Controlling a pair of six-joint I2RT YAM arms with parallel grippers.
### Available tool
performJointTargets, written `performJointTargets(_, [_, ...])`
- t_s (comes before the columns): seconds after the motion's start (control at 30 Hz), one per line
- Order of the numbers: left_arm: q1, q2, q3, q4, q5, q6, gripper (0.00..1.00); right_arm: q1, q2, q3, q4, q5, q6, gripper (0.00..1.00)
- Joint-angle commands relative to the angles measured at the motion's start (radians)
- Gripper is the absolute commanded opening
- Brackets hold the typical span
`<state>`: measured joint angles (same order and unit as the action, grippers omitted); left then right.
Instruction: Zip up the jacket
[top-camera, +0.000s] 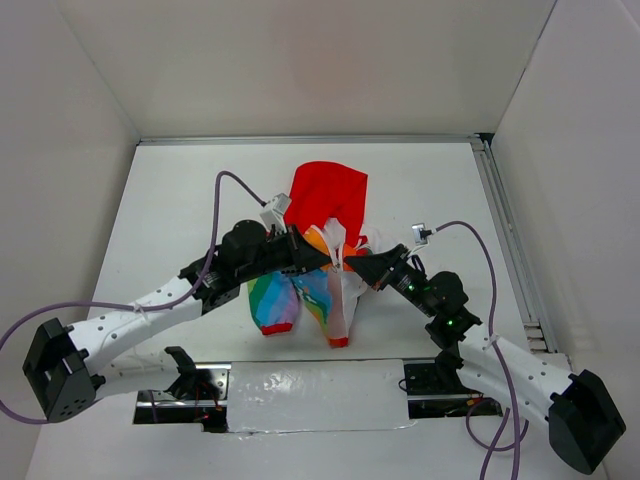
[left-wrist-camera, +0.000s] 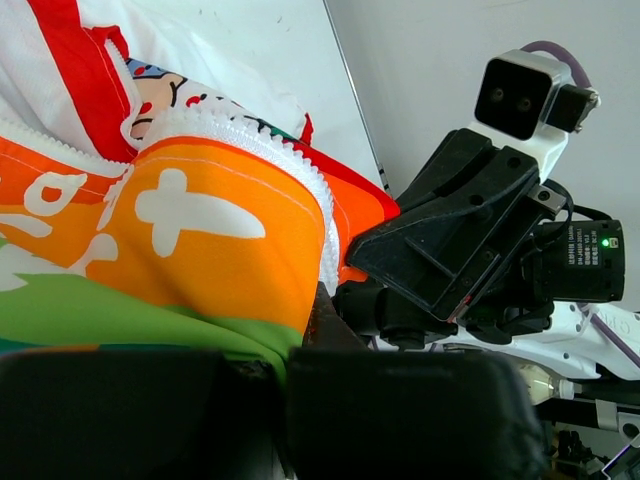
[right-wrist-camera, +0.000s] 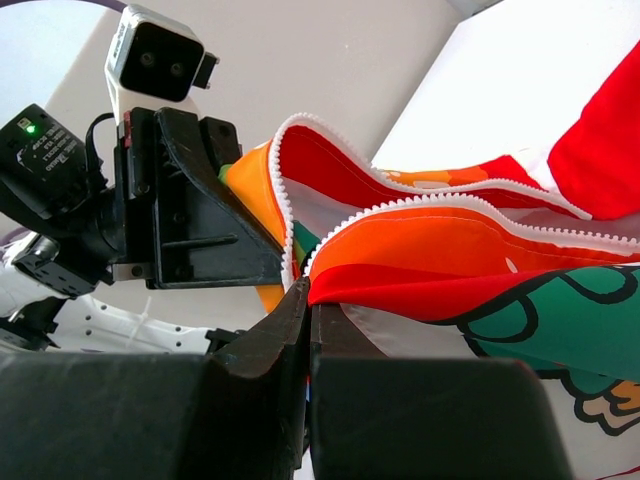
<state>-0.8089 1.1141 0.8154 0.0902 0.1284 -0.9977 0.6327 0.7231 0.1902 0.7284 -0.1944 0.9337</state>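
The jacket (top-camera: 318, 290) lies in the middle of the bench (top-camera: 170, 200). Its long axis runs from the red hood (top-camera: 330, 195) at the far end to the hem nearest the arm bases, and the front opening follows that line. The jacket sits directly between the two grippers. The left gripper (top-camera: 322, 256) is pinched shut on one front edge and the right gripper (top-camera: 352, 262) on the other. Their tips almost face each other, so neither arm is meaningfully nearer.

The coming move, I judge, turns on the zipper teeth (right-wrist-camera: 440, 202) just beyond the right gripper's tips: two rows, apart and unjoined. The overhead view shows how the jacket lies but no teeth. The right wrist view shows both rows with the left gripper opposite. The left wrist view shows one toothed edge curling past its own tips. Where the rows begin at the hem is hidden in every view.
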Motion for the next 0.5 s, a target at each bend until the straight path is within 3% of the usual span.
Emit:
performJointTargets(0.0, [-0.009,0.01,0.03,0.052,-0.006,0.013,0.0,0.013,-0.008,0.035,0.059,-0.005,-0.012,0.0])
performJointTargets(0.47, [-0.009,-0.034,0.011,0.063,-0.036,0.01,0.0,0.01,-0.017,0.034,0.026,-0.011,-0.013,0.0])
